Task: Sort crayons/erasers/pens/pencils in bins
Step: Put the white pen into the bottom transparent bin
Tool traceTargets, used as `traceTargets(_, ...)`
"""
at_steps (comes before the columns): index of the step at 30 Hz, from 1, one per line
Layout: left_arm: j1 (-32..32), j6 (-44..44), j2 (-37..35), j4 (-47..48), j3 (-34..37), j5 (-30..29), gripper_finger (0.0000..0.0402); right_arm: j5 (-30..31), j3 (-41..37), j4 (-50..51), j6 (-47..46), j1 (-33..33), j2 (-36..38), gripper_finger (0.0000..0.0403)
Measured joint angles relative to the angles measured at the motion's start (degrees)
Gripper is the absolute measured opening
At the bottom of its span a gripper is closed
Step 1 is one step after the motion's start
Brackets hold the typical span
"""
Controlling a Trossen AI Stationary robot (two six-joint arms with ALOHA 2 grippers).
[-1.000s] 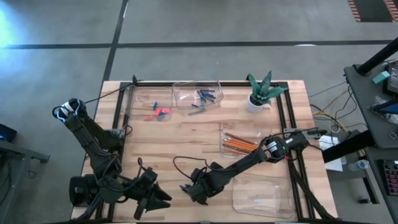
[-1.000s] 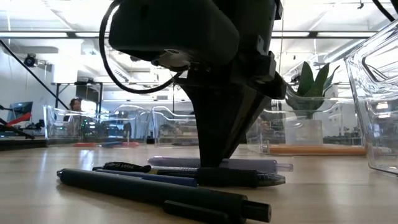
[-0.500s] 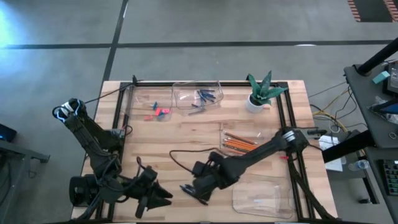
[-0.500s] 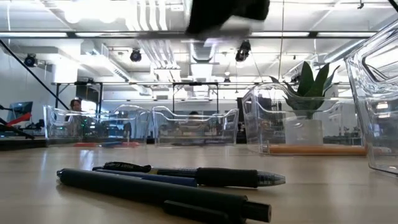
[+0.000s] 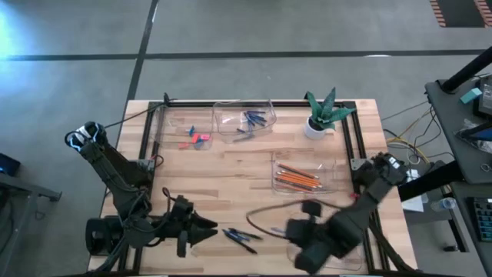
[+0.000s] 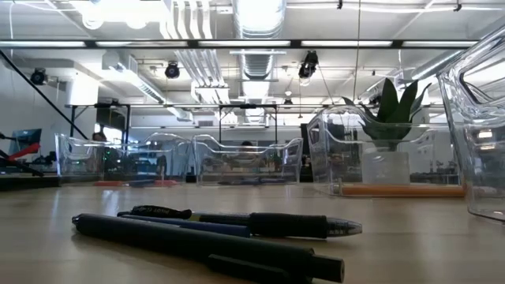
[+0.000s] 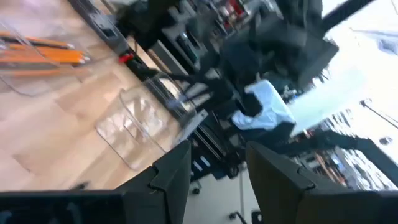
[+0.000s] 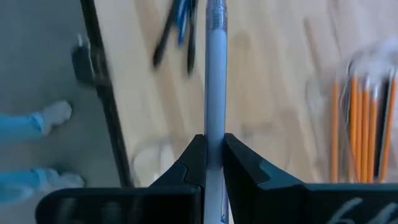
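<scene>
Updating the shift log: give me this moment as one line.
right end effector: shut on pen, above empty bin | left end effector: open, waiting | three pens on table

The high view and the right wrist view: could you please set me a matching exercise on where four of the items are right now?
Things:
1. pencils
2. erasers
3. dark pens
4. pale pen

Places:
A. lying loose on the table, near its front edge
B. in the far left bin
C. clamped in the right gripper
D. in the mid-right bin

Pairs: 1-D, 2-B, 3-A, 4-C
</scene>
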State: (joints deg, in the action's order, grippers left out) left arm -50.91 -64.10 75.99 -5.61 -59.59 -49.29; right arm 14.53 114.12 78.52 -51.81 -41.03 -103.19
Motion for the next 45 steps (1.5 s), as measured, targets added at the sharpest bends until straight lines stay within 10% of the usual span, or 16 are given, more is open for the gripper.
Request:
traceTargets(11, 2.87, -0.05, 0.00, -0.30, -0.26, -0.71, 0.0141, -9.00, -18.45, 0.93, -16.44, -11.43, 4.85, 0.0024)
traceTargets(22, 3.08, 0.00, 0.02, -1.81, -0.15, -0.69, 0.0141, -14.59, -37.66, -22.27, -16.56, -11.45, 5.50, 0.0024)
traceTargets(45, 3.06, 0.02, 0.00, -1.51, -0.02, -0.66, 0.0141, -14.42, -50.20, -33.81, -19.96, -11.44, 5.68, 0.0024)
